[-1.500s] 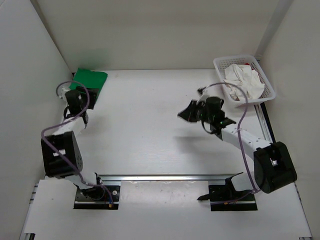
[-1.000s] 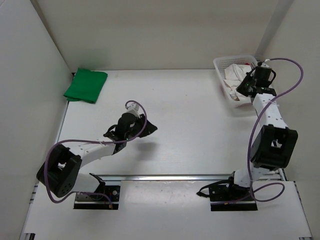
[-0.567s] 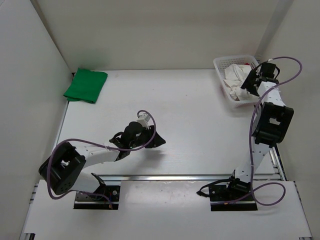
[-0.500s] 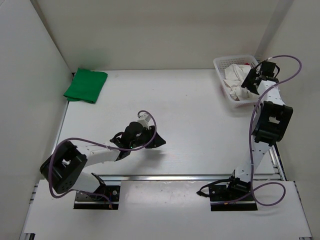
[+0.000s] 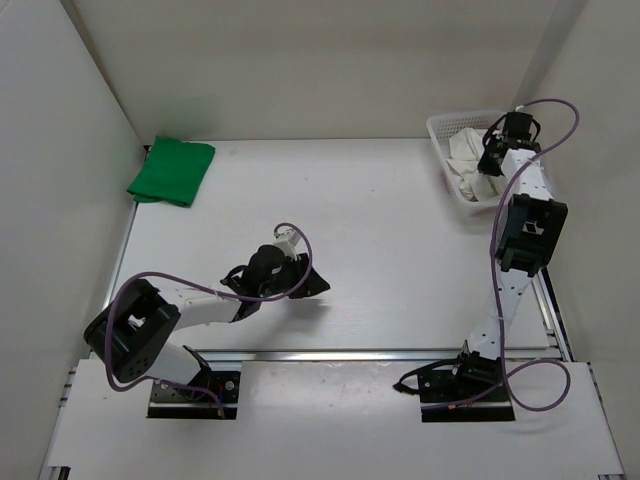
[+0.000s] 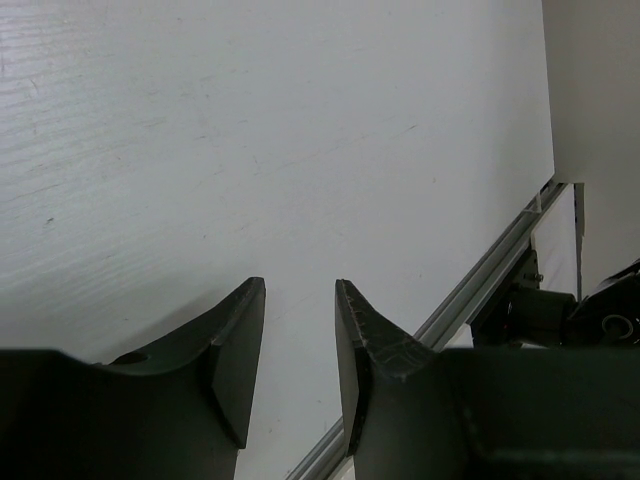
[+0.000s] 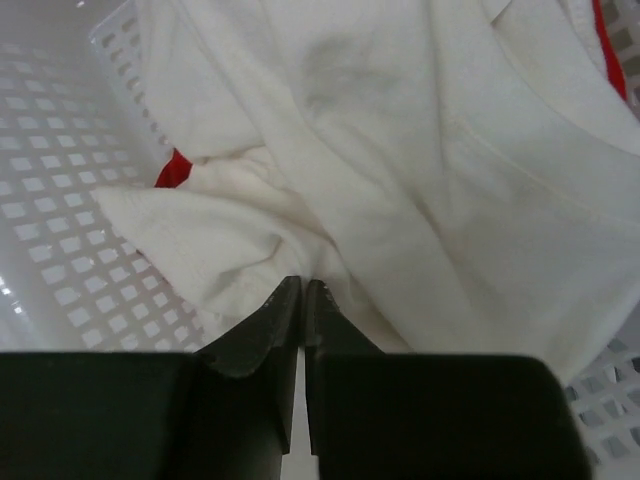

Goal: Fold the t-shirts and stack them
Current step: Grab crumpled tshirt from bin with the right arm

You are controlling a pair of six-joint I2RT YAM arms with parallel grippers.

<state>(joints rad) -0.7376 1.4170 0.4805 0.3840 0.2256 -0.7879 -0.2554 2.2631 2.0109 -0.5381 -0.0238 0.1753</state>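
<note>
Three t-shirts can be counted: one green t-shirt [image 5: 172, 171], one white t-shirt [image 7: 400, 150] and one red t-shirt [image 7: 175, 170], of which only thin slivers show. There is one white mesh basket [image 7: 50, 200] and one worktop [image 5: 380, 230]. Two arms are in view, the left arm [image 5: 190, 300] and the right arm [image 5: 525, 225], each with one two-fingered hand, so two hands in all: the left hand [image 6: 300, 290] and the right hand [image 7: 302, 285]

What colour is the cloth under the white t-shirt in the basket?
Red; this red t-shirt peeks from under the white t-shirt, clearest in the right wrist view.
</note>
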